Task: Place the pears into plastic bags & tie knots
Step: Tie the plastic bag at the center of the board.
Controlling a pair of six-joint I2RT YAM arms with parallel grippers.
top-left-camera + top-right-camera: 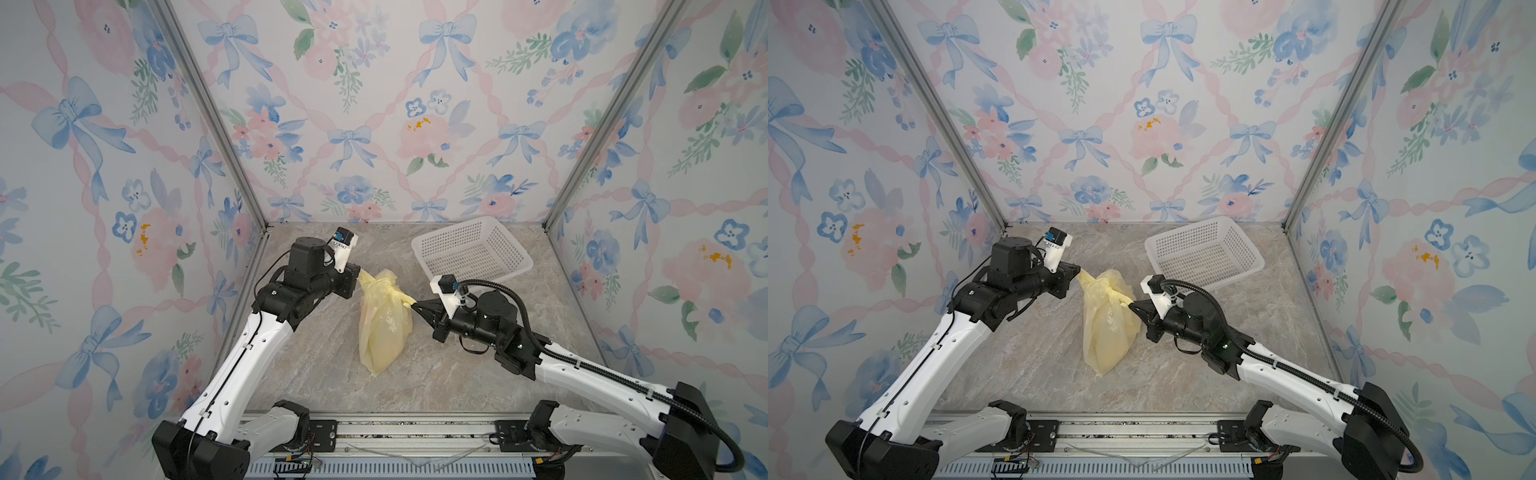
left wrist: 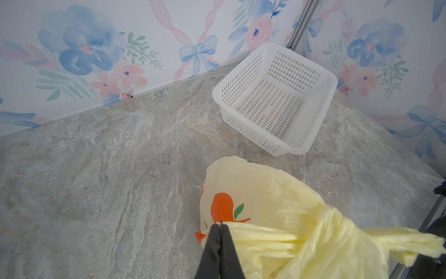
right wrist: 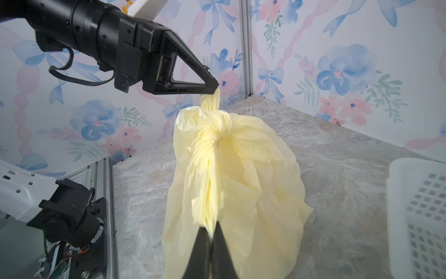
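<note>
Bag (image 1: 384,332): upright mid-desk (image 1: 316,374), knot (image 1: 379,286) on top.
Left pincer (image 1: 359,272): arm raised, reaching inward, clamped on one bag handle end (image 1: 366,275).
Right pincer (image 1: 413,306): arm raised, opposite, clamped on the other end; both taut.

Both top views look down from high overhead; wrist views sit close, sharing the bag (image 2: 265,183).
</note>
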